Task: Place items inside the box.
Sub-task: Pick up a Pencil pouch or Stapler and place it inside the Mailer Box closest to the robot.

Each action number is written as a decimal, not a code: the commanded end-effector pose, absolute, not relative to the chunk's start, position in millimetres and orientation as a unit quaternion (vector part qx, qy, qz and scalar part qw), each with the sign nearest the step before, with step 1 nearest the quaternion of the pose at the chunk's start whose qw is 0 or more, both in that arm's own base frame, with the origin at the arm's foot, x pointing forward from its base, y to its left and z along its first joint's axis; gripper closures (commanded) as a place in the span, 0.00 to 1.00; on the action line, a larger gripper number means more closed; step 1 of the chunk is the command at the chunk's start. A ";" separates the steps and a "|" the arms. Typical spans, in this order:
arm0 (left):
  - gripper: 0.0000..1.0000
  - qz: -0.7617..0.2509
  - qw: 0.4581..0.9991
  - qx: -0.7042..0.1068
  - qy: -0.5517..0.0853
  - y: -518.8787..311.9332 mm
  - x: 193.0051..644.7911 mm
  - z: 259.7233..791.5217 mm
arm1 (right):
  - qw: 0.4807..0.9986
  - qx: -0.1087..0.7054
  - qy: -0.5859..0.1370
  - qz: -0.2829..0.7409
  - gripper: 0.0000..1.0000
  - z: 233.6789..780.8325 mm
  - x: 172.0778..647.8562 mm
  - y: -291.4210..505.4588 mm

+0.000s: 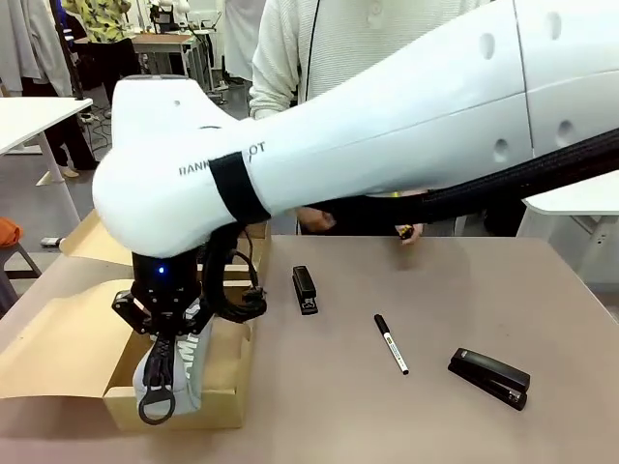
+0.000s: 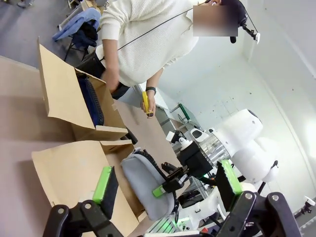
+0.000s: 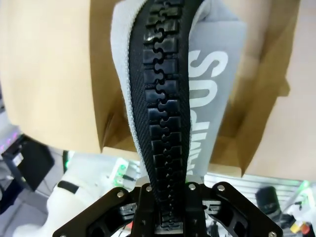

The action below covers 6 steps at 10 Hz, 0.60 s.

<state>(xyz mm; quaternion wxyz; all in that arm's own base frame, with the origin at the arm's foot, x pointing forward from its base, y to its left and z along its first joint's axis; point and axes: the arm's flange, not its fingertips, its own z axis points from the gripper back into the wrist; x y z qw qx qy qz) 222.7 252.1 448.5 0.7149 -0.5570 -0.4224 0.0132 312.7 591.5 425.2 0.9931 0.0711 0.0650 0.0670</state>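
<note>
One item clamped, hanging at the box

Front view: right gripper [image 1: 162,336] sits at 8 o'clock on the table [image 1: 406,435], over the open cardboard box [image 1: 224,398]. I read its jaws as fully closed, pinching the black zipper strip of the grey pencil case [image 1: 184,372]. The case hangs tilted below the claw and reaches down into the box. Its ring pull [image 1: 157,404] shows against the box's near wall.

Right wrist view: zipper runs straight up from between the fingers, "CAMPUS" lettering beside it at 3 o'clock, box walls around the case.

Left gripper [image 2: 165,182] has its jaws spread wide, green pads [image 2: 104,183] bare, nothing between them.

Loose on the table:
- one black stapler [image 1: 305,288] near centre
- black marker [image 1: 391,343] at 5 o'clock from it
- second black stapler [image 1: 488,377] at 4 o'clock from the marker

The person's hand [image 2: 149,106] holds the yellow utility knife [image 2: 145,100] at the far edge, 12 o'clock.
</note>
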 end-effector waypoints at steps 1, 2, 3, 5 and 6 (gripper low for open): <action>0.00 0.006 0.707 -0.558 -0.435 251.8 223.3 450.8 | 0.989 0.083 0.110 0.059 0.92 448.5 319.1 589.8; 0.00 0.006 0.707 -0.558 -0.435 251.8 223.3 450.8 | 0.990 0.091 0.095 0.048 0.92 455.8 323.4 585.2; 0.00 0.006 0.707 -0.558 -0.435 251.8 223.3 450.8 | 0.991 0.101 0.077 0.048 0.92 458.4 327.4 583.3; 0.00 0.006 0.707 -0.558 -0.435 251.8 223.3 450.8 | 0.991 0.103 0.069 0.057 0.92 447.0 334.6 588.2; 0.00 0.006 0.707 -0.558 -0.435 251.8 223.3 450.8 | 0.990 0.101 0.071 0.071 0.92 436.6 341.6 591.1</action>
